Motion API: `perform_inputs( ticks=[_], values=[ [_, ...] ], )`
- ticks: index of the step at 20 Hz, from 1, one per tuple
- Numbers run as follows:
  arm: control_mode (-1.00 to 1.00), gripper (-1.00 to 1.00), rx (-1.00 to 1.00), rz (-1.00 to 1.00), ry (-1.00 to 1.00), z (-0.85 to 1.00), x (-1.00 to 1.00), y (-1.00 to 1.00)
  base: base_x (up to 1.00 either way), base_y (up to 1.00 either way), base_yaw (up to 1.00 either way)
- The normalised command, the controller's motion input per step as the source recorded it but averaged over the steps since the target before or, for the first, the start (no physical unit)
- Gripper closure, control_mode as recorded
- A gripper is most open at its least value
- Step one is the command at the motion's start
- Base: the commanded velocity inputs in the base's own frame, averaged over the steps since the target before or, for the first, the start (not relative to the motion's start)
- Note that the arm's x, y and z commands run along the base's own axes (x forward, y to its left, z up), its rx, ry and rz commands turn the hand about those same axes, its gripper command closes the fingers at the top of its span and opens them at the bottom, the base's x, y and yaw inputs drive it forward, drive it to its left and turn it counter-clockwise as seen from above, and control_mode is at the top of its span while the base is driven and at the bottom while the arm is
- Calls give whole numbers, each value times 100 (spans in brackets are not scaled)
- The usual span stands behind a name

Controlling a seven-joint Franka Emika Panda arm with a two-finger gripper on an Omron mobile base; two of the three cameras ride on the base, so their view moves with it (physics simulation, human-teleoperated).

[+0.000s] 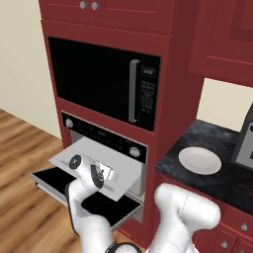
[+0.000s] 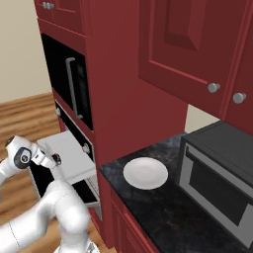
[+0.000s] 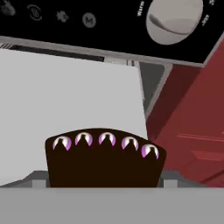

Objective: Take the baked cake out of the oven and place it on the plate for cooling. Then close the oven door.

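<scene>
- Left base view: oven door (image 1: pixel 74 190) hangs open, pale tray (image 1: pixel 84 155) slid out; gripper (image 1: pixel 105 174) over the tray; one white plate (image 1: pixel 199 160) on the counter; two oven knobs.
- Right base view: plate well apart from the oven (image 2: pixel 74 143).
- Hand view: one cake (image 3: pixel 103 159) is held up above the tray, close between spread fingers, gripped; the pick-up step; next, I judge, carrying it to the plate.

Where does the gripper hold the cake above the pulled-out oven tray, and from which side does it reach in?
The gripper holds the cake across its two flat sides, reaching in from the open front of the oven. In the hand view the cake is already in the gripper, above the tray, and it looks narrow enough for the jaws.
</scene>
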Motion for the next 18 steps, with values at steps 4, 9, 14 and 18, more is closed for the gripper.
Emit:
perform_inputs(
  ticks=[4,9,14,18],
  values=[
    [-100,100,13,9,-11,94,-100,-58,0,0,0],
    [-100,100,21,1,3,100,-100,-53,0,0,0],
    [-100,100,24,0,5,95,-100,-60,0,0,0],
    [-100,100,14,0,2,82,-78,-55,0,0,0]
  ],
)
